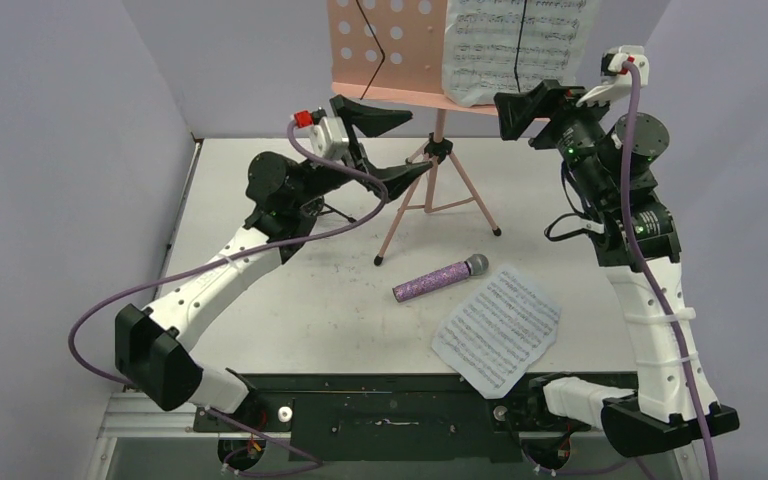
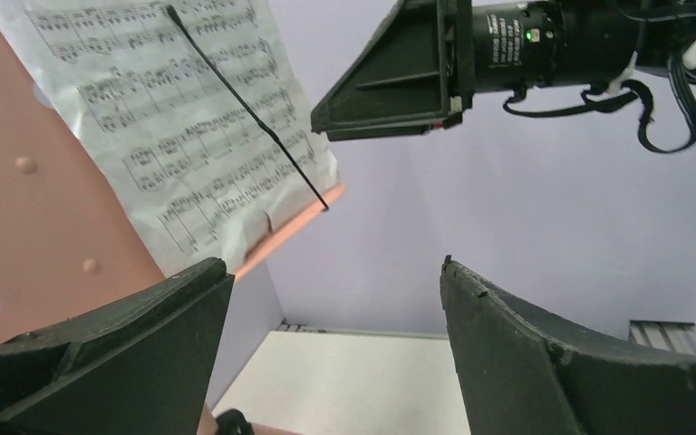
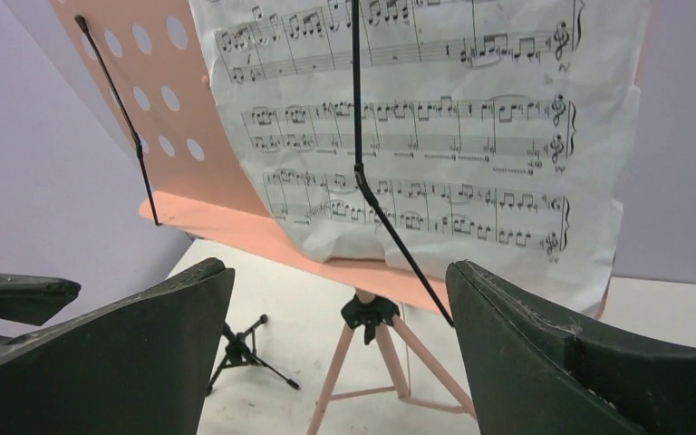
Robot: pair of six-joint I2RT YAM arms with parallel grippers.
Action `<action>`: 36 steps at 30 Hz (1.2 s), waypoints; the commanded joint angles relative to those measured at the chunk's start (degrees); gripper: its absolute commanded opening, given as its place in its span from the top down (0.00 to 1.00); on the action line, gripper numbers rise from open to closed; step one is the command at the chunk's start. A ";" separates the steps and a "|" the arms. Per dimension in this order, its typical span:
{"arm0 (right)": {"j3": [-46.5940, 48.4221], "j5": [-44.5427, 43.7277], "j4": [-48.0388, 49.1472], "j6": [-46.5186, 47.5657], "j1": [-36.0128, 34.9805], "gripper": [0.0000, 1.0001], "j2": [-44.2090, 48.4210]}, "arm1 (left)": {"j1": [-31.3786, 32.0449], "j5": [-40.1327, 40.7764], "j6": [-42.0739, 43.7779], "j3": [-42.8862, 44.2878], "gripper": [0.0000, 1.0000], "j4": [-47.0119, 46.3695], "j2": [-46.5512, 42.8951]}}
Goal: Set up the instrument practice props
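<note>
Music stand (image 1: 385,45): in the top view it stands on its tripod legs at the far side of the table, and one sheet-music page (image 1: 500,45) sits on the right half of its pink desk. The left half is bare. The second page (image 1: 498,328) lies flat on the table near the right arm's base. The purple microphone (image 1: 440,279) lies on its side between that page and the stand's legs. The left gripper (image 1: 400,148) hovers by the stand's hub and the right gripper (image 1: 520,112) hangs just beside the right end of the ledge.

The left wrist view shows the left fingers spread wide with nothing between them. The mounted page is above, crossed by a thin black retaining wire (image 2: 245,104).

The right wrist view shows the right fingers also spread and empty, facing the page, whose lower edge curls over the ledge. A second wire (image 3: 118,118) crosses the bare half. The small black tripod (image 3: 240,349) stands on the table left of the stand's legs.

The step in hand looks like fetching the purple microphone. It should go best gripped around its handle, then lifted clear of the stand. The light stand could tip, so contact should be gentle.
</note>
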State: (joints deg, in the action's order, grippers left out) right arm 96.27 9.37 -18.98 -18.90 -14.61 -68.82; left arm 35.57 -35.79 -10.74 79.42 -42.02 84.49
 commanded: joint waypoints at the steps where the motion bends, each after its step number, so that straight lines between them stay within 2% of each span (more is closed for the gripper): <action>1: -2.30 -1.17 -0.57 0.57 -0.06 0.09 4.70 | 1.14 1.19 2.90 -6.33 0.16 0.50 -7.07; 7: -6.95 -1.37 -6.70 -0.34 -0.06 0.07 9.39 | 4.46 4.07 3.38 -16.94 0.15 5.20 -12.72; 13: -15.54 -3.12 -12.25 -3.08 0.02 0.07 15.92 | 10.79 10.11 2.93 -30.11 0.14 8.23 -16.40; 18: -23.12 -4.94 -14.12 -4.73 -0.05 0.07 20.10 | 15.48 14.74 3.36 -34.98 0.13 13.18 -15.69; 27: -33.42 -8.83 -17.32 -6.59 0.00 0.05 21.38 | 17.24 20.23 -5.41 -32.65 0.12 24.80 -6.29; 36: -42.48 -21.29 -21.94 -15.93 0.25 0.02 22.27 | 19.09 21.17 -9.46 -21.13 0.06 41.42 6.61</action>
State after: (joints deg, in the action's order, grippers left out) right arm 55.96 -4.69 -39.27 -29.17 -14.59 -47.59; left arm 53.49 -15.64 -18.11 51.13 -8.34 87.66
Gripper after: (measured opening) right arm 0.981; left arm 0.935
